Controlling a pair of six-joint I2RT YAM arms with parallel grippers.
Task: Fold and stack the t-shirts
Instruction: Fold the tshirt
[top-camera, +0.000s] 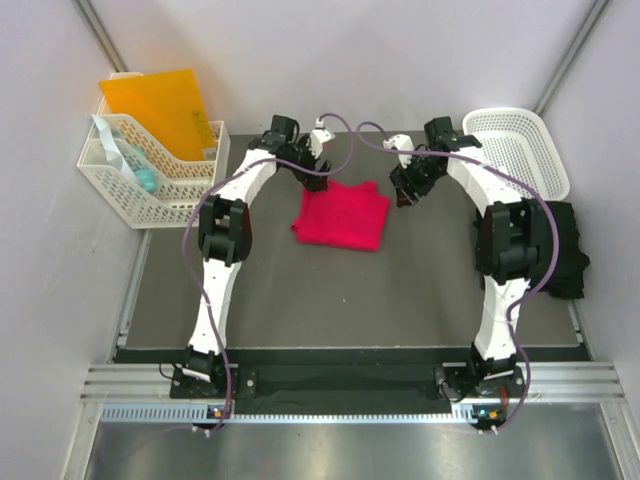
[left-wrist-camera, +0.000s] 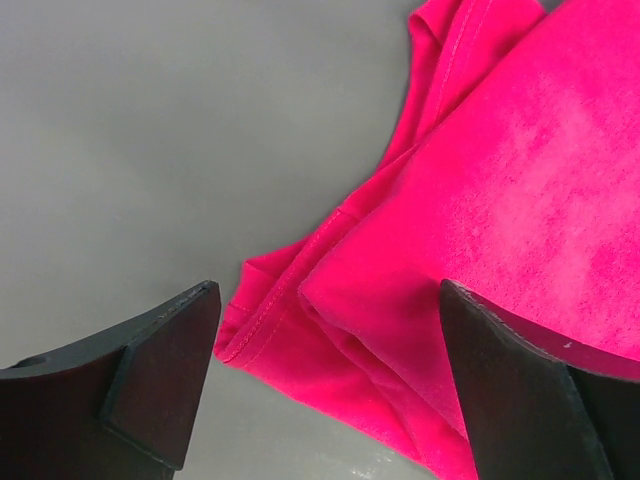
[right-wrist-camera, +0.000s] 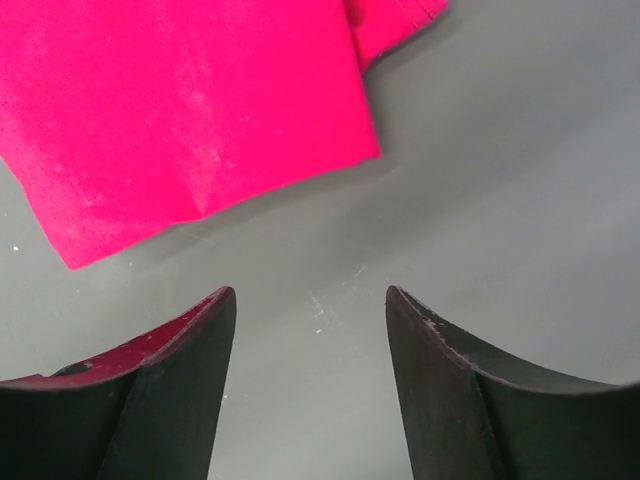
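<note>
At the right edge of the table (top-camera: 300, 300) lies the bunched black t-shirt (top-camera: 568, 250). Mid-table rests the folded pinkish-red t-shirt (top-camera: 342, 217); the left pincer (left-wrist-camera: 325, 320) gapes wide over its corner, the right pincer (right-wrist-camera: 310, 320), jaws apart and empty, hangs just beside it. Beyond stands a white basket (top-camera: 520, 150).

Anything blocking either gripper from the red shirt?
Nothing visible. The left gripper, open, straddles the red shirt's corner; the right gripper, open, hangs over bare table just beside its edge.
</note>
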